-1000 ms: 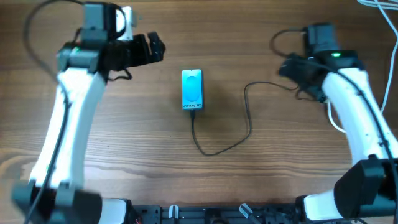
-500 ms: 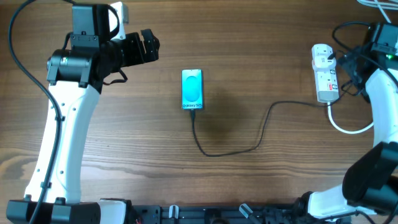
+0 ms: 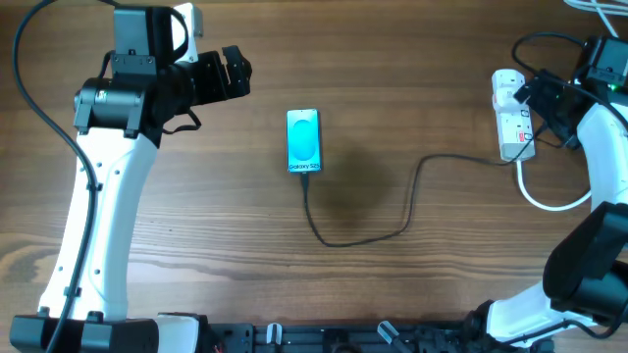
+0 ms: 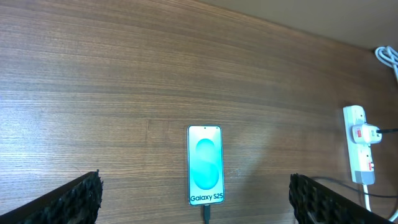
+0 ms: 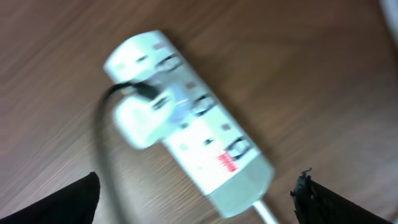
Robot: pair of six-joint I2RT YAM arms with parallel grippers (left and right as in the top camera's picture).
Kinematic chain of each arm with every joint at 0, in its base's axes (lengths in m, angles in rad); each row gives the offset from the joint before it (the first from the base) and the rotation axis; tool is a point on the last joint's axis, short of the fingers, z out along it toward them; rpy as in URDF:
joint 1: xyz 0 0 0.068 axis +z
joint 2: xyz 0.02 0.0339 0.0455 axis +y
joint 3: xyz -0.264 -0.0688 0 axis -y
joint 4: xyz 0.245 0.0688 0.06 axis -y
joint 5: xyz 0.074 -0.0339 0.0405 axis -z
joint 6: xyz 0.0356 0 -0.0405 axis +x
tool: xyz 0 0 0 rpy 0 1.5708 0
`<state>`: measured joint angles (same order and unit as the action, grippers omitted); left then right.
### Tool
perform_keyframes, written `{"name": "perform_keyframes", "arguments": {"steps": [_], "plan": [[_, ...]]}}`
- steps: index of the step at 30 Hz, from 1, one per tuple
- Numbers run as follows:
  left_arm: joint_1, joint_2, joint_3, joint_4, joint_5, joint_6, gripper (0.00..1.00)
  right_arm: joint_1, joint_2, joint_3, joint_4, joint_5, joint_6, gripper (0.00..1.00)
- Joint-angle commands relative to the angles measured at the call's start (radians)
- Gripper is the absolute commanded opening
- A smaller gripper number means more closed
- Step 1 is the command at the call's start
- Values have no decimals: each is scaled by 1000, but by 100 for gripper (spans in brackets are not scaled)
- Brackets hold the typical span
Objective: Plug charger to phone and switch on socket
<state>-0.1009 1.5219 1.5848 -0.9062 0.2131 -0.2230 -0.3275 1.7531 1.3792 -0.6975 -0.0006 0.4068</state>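
The socket (image 3: 509,120) lies at the upper right of the overhead view. Its long axis runs up and down the frame, and the thick white cord (image 3: 538,203) leaves its lower end. In the right wrist view it slants from upper left to lower right. There a pale plug (image 5: 144,119) sits in its upper-left half with the charger (image 5: 100,146) curving off it. The red marks (image 5: 224,163) lie towards the lower-right end, too blurred to tell how the switch is set.

The right end effector (image 3: 546,96) hangs just right of the socket's upper half, jaws wide apart and holding nothing. This arm is by far the nearer one.

The charger's cable loops across the bench (image 3: 196,245) to the lower short edge of the phone (image 3: 303,140). The phone lies flat at centre, long axis up and down, lettering at its lower end, and the tip looks seated. The switch therefore seems to be what remains, and reaching it means going down and towards the strip's lower half.

The left end effector (image 3: 233,75), jaws likewise apart and empty, hovers upper left of the phone, well apart from the socket.
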Motion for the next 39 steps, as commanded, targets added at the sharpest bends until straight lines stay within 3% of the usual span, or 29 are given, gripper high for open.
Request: {"name": "perform_keyframes", "arguments": {"steps": [1,5,9,11,21,27,31,39], "plan": [[1,4,-6,-1,-10,-5,100,-4,-123,20,6,-222,-102,100],[1,4,-6,-1,-10,-6,100,-4,-239,20,13,-173,-105,100],[1,4,-6,-1,-10,-5,100,-9,-282,20,1,163,93,100],[1,4,-6,-1,-10,-5,100,-29,-264,19,-7,209,119,100],[1,4,-6,-1,-10,-5,100,-92,-42,19,-70,182,98,100],[1,4,-6,-1,-10,-5,100,-81,-4,19,-82,-183,-61,100],[1,4,-6,-1,-10,-5,100,-70,-5,19,-106,-361,-52,100],[1,4,-6,-1,-10,-5,100,-105,-16,22,-163,18,19,100]]}}
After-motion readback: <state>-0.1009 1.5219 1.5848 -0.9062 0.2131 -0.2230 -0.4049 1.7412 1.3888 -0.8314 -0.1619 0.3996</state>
